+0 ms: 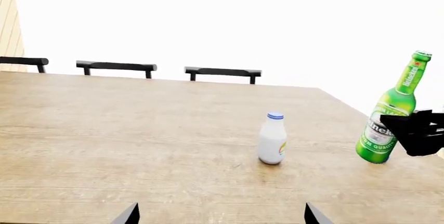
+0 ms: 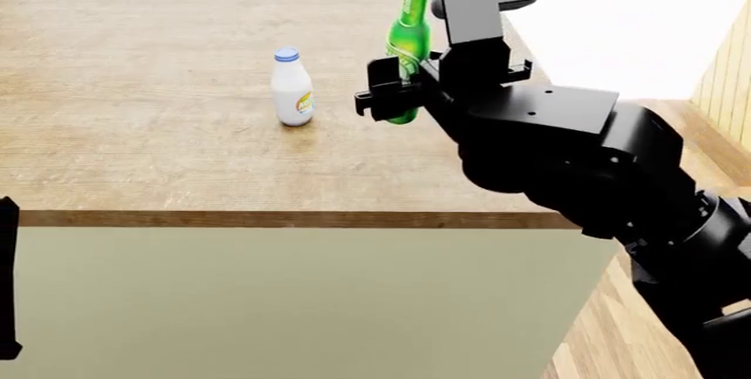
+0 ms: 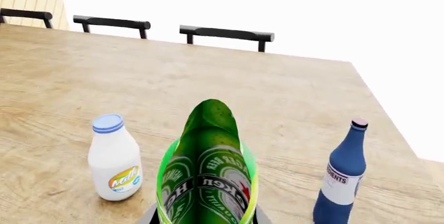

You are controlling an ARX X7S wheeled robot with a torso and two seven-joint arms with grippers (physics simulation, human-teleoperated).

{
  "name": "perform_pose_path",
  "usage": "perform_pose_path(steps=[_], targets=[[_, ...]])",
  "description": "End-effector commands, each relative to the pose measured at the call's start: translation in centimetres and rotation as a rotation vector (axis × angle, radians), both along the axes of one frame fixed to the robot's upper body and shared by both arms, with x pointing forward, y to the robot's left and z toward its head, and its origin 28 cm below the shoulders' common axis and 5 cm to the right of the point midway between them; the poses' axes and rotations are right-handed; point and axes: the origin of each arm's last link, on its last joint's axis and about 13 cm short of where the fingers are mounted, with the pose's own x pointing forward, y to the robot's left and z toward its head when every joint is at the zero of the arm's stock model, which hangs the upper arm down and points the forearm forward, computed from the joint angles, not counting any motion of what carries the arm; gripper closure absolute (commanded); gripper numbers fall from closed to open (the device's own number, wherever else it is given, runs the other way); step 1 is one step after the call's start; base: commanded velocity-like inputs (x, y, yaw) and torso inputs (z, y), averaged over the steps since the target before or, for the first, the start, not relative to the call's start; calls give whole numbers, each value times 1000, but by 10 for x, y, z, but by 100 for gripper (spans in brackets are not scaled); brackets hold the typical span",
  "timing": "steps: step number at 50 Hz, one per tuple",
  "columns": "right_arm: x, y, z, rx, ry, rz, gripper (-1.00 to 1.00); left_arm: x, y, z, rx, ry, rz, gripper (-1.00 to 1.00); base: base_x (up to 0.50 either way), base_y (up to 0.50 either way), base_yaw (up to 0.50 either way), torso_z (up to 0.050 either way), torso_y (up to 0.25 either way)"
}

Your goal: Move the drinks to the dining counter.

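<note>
Green bottle [image 2: 409, 45] clamped in right gripper [image 2: 393, 89], base at tabletop [image 2: 141, 159] for release; left gripper's [image 1: 220, 214] grip unclear.

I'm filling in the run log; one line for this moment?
right gripper: shut on green bottle, tilted | white bottle, blue bottle: on dining counter

On the counter [image 2: 176, 159] the milk bottle [image 2: 291, 87] stands left of the beer bottle [image 2: 411, 18]; chairs [image 1: 222, 72] line the far edge.
</note>
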Motion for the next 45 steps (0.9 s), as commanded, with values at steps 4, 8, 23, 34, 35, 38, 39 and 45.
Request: perform_pose_path(steps=[4,8,23,34,35,38,39,45], targets=[[4,-1,-9,-6,6,1,100,0,0,-1,-2,3,-1,-100,0,0,0,0,0],[5,-1,-12,-1,12,1,100,1,0,-1,-1,4,-1,-100,0,0,0,0,0],[7,-1,-19,-7,30,4,100,0,0,-1,-2,2,0,-100,0,0,0,1,1],[7,-1,-21,-6,38,8,100,0,1,-1,-2,2,0,-100,0,0,0,0,0],[7,-1,-22,-9,40,5,100,0,1,-1,-2,3,0,-100,0,0,0,0,0],[8,-1,-23,-8,45,5,100,1,1,-1,-1,5,0,-100,0,0,0,0,0],[7,-1,-23,-7,46,7,100,0,1,-1,-3,4,0,-100,0,0,0,0,0],[7,-1,-24,-15,51,7,100,0,1,-1,-4,4,0,-100,0,0,0,0,2]])
